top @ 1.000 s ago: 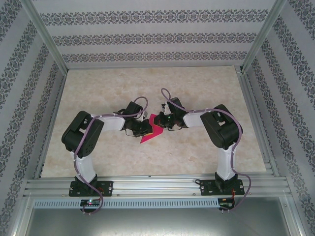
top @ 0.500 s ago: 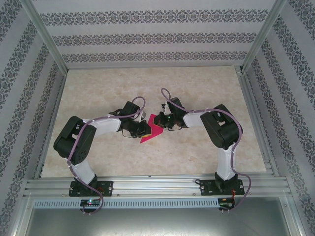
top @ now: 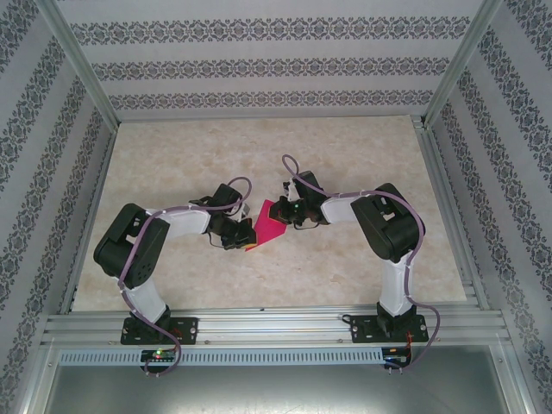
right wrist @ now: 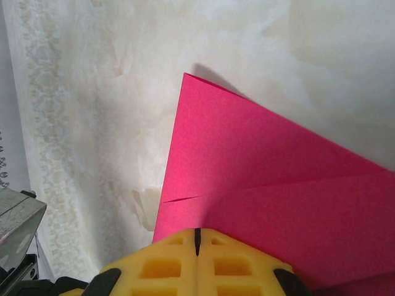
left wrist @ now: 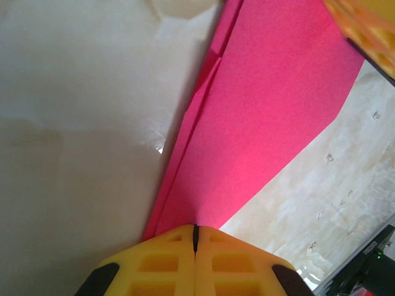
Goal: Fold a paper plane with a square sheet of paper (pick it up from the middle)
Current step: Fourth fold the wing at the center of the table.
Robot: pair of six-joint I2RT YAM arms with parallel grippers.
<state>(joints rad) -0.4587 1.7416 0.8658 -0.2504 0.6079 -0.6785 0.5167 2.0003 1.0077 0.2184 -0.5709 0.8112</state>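
Note:
The square sheet of paper (top: 270,222) is magenta-pink and lies partly folded on the table between my two grippers, coming to a point at its near end. In the left wrist view the paper (left wrist: 271,105) shows stacked layers along its left edge. My left gripper (top: 247,241) (left wrist: 195,228) is shut, its yellow tips resting on the narrow near end of the sheet. My right gripper (top: 288,210) (right wrist: 197,232) is shut too, tips down on the paper (right wrist: 265,179) beside a fold line. I see no paper between either pair of jaws.
The pale marbled table (top: 345,155) has bare room all around the paper. Aluminium frame rails (top: 259,323) run along the near edge, and patterned walls close in the back and sides. The right gripper's yellow fingertip (left wrist: 364,28) shows at the top right of the left wrist view.
My left arm has swung its elbow outward and its gripper has slid a little nearer, toward the paper's near point. The right arm and the paper have stayed put.

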